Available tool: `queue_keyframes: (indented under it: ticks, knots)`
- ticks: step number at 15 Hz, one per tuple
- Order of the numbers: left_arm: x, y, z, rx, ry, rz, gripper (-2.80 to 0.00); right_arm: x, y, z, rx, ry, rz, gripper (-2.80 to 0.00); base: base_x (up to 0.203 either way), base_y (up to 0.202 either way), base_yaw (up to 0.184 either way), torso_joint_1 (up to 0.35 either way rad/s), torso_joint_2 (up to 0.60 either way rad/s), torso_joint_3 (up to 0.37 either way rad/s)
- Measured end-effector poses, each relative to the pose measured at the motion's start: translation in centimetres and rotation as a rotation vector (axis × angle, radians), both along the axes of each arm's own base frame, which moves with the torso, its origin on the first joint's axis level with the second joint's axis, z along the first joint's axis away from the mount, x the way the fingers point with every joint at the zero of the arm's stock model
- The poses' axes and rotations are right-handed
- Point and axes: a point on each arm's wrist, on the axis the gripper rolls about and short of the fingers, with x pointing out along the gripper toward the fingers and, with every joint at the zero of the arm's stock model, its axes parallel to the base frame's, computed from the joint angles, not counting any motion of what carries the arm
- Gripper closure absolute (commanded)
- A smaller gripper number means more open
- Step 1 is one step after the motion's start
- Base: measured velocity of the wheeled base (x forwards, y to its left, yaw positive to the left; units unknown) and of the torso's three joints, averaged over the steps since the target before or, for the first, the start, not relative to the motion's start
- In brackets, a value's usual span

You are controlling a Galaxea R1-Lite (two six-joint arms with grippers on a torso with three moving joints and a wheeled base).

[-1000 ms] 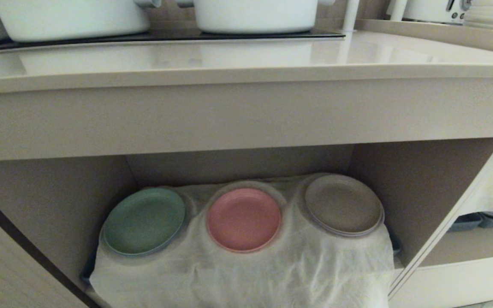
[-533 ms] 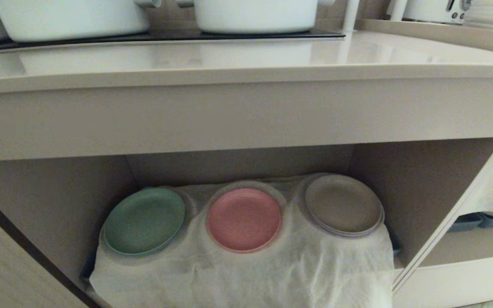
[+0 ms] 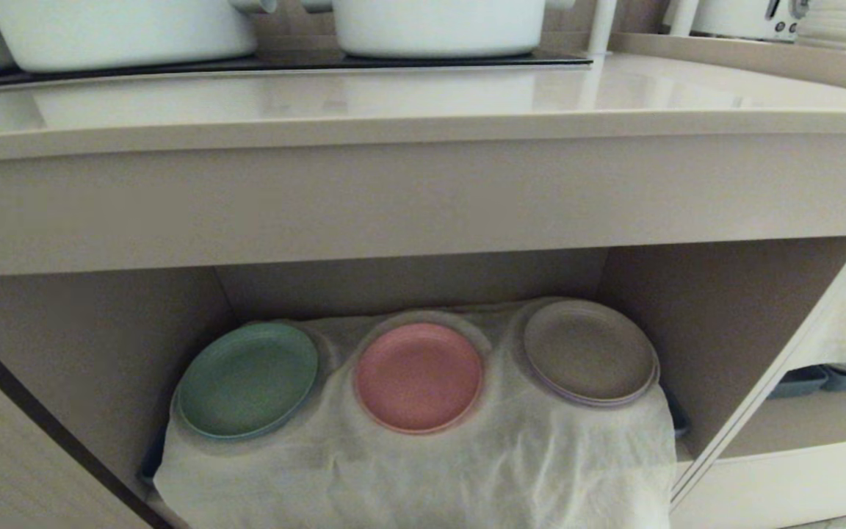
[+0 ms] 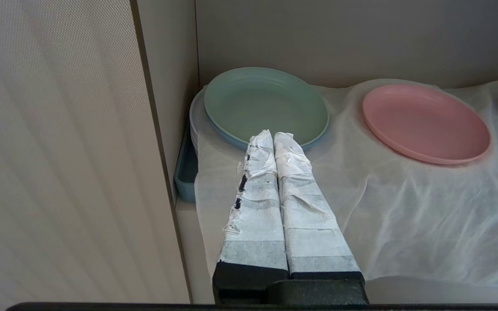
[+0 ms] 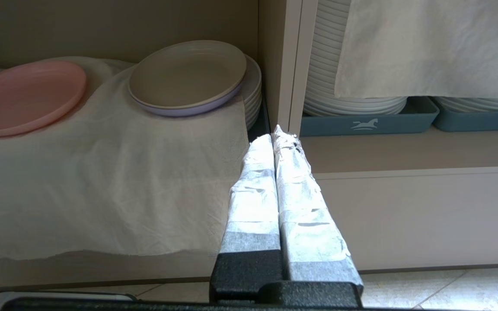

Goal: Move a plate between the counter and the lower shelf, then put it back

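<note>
The pink plate (image 4: 425, 123) lies flat on the cloth-lined lower shelf (image 3: 717, 323), ahead of both grippers: left gripper (image 4: 275, 137) and right gripper (image 5: 277, 134) each pressed together, empty, roughly equally near.

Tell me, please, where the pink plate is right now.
In the head view, the pink plate lies on the white cloth in the lower shelf, between the green plate and the grey-brown plate.

You see a glossy, smooth beige worktop (image 3: 423, 95) that mirrors the pots. The pink plate (image 3: 418, 376) looks matt, like plastic, as does the green plate (image 3: 248, 380). Thin, gauzy white cloth (image 3: 423, 470) lies wrinkled in the lower shelf (image 3: 695, 323). Each pincer's fingers (image 4: 270, 194) wear crinkled white tape.
</note>
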Motion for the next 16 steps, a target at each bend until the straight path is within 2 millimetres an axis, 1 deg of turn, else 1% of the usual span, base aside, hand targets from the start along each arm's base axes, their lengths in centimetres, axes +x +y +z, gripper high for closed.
queue_keyframes:
  ticks: [16]
  knots:
    - [0.0, 0.0, 0.0, 0.0, 0.0, 0.001, 0.0, 0.0, 0.0, 0.01, -0.004, -0.001, 0.001, 0.0, 0.0, 0.0, 0.0, 0.0, 0.0, 0.0]
